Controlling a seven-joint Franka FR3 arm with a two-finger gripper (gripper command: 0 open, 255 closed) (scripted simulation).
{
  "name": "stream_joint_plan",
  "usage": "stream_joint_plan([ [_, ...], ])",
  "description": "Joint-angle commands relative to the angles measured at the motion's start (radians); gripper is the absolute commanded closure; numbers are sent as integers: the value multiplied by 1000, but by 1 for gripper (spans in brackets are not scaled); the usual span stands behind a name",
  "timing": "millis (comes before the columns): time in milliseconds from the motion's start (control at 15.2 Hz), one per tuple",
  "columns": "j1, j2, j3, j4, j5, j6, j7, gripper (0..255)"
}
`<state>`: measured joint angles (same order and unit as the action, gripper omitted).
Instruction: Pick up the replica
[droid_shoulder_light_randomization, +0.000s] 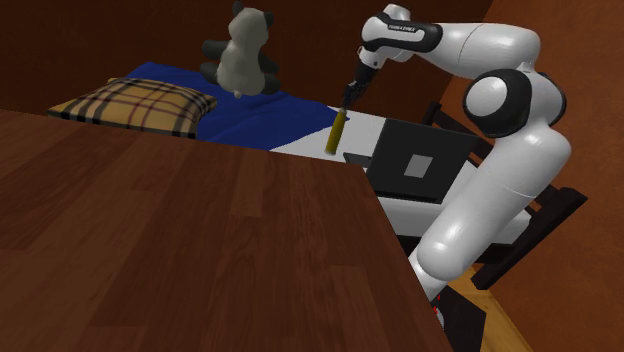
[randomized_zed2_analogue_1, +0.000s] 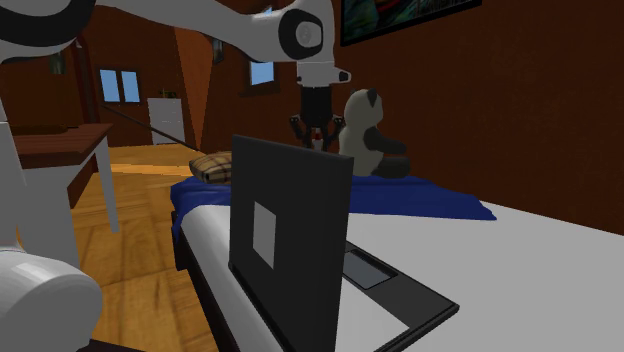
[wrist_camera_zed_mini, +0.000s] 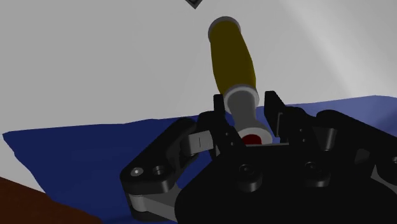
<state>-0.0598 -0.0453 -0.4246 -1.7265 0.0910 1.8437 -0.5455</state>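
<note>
Hand (droid_shoulder_light_randomization: 349, 93) is above the bed (droid_shoulder_light_randomization: 305, 138), on the end of the white arm (droid_shoulder_light_randomization: 470, 45) reaching across from the shoulder view's right.

Replica (droid_shoulder_light_randomization: 337, 132): a slim olive-yellow cylinder with a grey neck and a red end cap. It hangs from the hand, nearly upright with a slight tilt, over the white part of the bed just beside the edge of the blue blanket (droid_shoulder_light_randomization: 260, 115). Its lower end lines up with the edge of the brown wooden surface (droid_shoulder_light_randomization: 170, 240) in the foreground. Cannot tell whether that end touches the bed.

Wrist view: hand (wrist_camera_zed_mini: 247, 105) is narrowed onto the replica (wrist_camera_zed_mini: 232, 54). The two black fingers (wrist_camera_zed_mini: 218, 113) clasp the grey neck from either side, and the red cap sits between them against the palm. The yellow body points away from the hand over the white bed (wrist_camera_zed_mini: 95, 63). The blanket (wrist_camera_zed_mini: 95, 159) lies close under the hand.

Laptop (droid_shoulder_light_randomization: 415, 160) is open on the bed, near the replica on the shoulder view's right, not touching it. Panda (droid_shoulder_light_randomization: 243, 50) sits on the blanket beyond. Plaid pillow (droid_shoulder_light_randomization: 135, 105) is at the blanket's far left end.

Second exterior view: hand (randomized_zed2_analogue_1: 316, 130) points down behind the laptop (randomized_zed2_analogue_1: 290, 230) lid, with the panda (randomized_zed2_analogue_1: 365, 130) just to its right.
</note>
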Motion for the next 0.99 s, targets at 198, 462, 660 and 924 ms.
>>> stream_joint_plan([
  [198,-1,12,-2,77,4,-66,2,255],
  [462,-3,27,-5,148,10,-124,3,255],
  [660,-6,41,-7,205,16,-168,3,255],
  [924,-8,53,-10,249,22,-201,2,255],
])
